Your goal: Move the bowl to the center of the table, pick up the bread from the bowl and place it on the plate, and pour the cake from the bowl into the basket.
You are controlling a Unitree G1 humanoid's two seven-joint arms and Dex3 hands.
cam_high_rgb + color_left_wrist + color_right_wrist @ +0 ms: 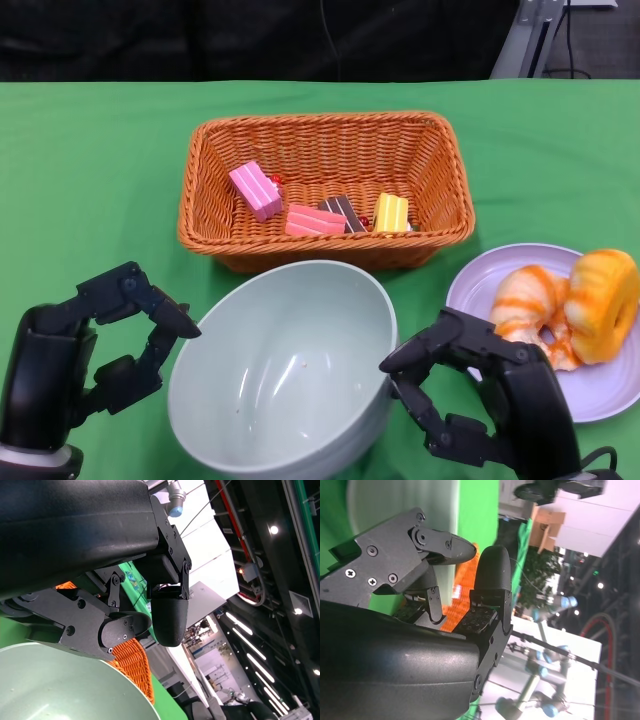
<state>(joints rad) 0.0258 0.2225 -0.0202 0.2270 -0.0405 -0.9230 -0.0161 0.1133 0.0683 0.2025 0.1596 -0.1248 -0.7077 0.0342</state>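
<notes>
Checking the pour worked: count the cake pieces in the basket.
4, all in the woven orange wicker basket: pink slice at left, flat pink slice, dark brown slice, yellow slice at right. None seems hidden.

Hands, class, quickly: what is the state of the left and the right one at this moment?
Left hand: nearly shut, fingers close together beside the bowl, holding nothing.
Right hand: nearly shut, fingers close together beside the bowl, holding nothing.

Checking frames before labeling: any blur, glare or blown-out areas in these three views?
Head view: evenly lit and sharp, soft sheen inside the bowl, basket and plate clear. Right wrist view: right hand sharp, bowl edge blurred, bright room behind washed out. Left wrist view: left hand crisp, ceiling lights glare, background soft.
</notes>
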